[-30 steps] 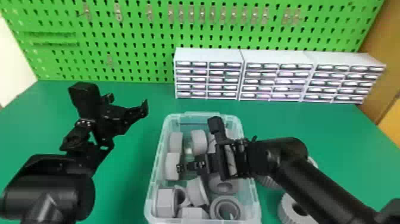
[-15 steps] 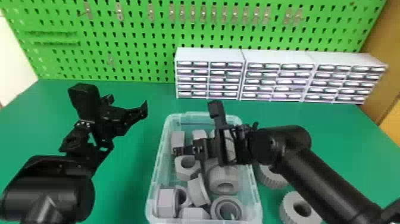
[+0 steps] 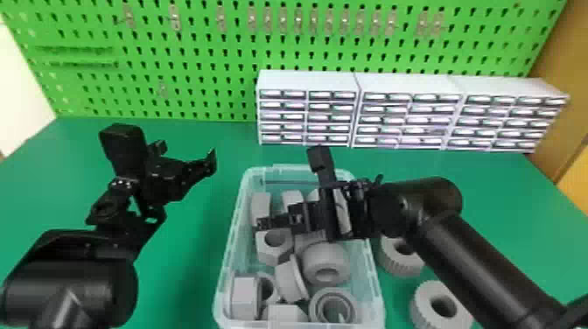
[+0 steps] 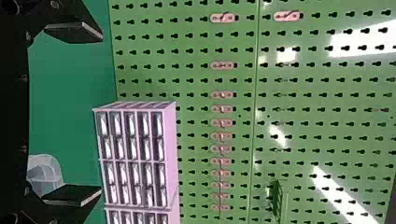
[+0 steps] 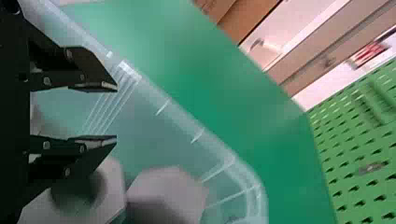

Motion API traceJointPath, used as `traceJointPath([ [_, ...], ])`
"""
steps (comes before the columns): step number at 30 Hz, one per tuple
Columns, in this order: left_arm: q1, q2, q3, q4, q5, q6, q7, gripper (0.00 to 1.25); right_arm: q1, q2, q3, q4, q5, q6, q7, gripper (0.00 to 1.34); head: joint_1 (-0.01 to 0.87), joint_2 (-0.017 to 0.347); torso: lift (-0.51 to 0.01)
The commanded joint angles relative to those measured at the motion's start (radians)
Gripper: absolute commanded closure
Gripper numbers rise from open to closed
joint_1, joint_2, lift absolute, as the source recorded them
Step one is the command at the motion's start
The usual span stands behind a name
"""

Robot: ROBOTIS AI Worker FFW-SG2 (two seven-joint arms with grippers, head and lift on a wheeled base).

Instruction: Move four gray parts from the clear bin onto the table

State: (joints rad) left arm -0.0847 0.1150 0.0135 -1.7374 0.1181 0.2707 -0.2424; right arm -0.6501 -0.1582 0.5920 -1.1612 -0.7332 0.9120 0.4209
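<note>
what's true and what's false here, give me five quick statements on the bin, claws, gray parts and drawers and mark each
1. Two gray parts lie on the table, right of the clear bin. True.
2. The right claw is clamped on a gray part. False: its fingers stand apart.
3. White drawer units stand beyond the bin, by the green pegboard. True.
4. The left claw is inside the bin. False: it is over the table, left of the bin.
5. The bin holds several gray parts. True.
</note>
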Motion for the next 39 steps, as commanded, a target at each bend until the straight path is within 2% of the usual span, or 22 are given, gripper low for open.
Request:
traceJointPath([
  [1, 0.002, 0.000, 0.003, 0.001, 0.002, 0.001, 0.000, 0.14, -0.039, 0.006, 0.000, -0.043, 0.167, 0.126, -0.021, 0.65, 0.678, 0.034, -0.050],
  [3, 0.000, 0.000, 0.002, 0.001, 0.002, 0.001, 0.000, 0.14, -0.054, 0.006, 0.000, -0.072, 0.244, 0.171, -0.021, 0.60, 0.678, 0.034, -0.050],
  [7, 0.000, 0.000, 0.000, -0.001, 0.002, 0.001, 0.000, 0.14, -0.077, 0.008, 0.002, -0.106, 0.317, 0.217, -0.022, 0.59, 0.678, 0.034, -0.050],
  [18, 0.000, 0.000, 0.002, 0.001, 0.002, 0.005, 0.000, 0.14, -0.117, 0.011, 0.052, -0.107, 0.345, 0.289, -0.022, 0.59, 0.678, 0.034, -0.050],
  [25, 0.000, 0.000, 0.003, 0.001, 0.002, 0.005, 0.000, 0.14, -0.117, 0.014, 0.081, -0.107, 0.342, 0.272, -0.022, 0.59, 0.678, 0.034, -0.050],
  [30, -0.004, 0.000, 0.003, 0.001, 0.002, 0.005, 0.000, 0.14, -0.114, 0.023, 0.111, -0.107, 0.374, 0.254, -0.022, 0.59, 0.678, 0.034, -0.050],
  [39, -0.012, -0.003, 0.005, 0.001, 0.002, 0.005, 0.000, 0.14, -0.082, 0.028, 0.101, -0.107, 0.368, 0.199, -0.022, 0.58, 0.678, 0.034, -0.050],
])
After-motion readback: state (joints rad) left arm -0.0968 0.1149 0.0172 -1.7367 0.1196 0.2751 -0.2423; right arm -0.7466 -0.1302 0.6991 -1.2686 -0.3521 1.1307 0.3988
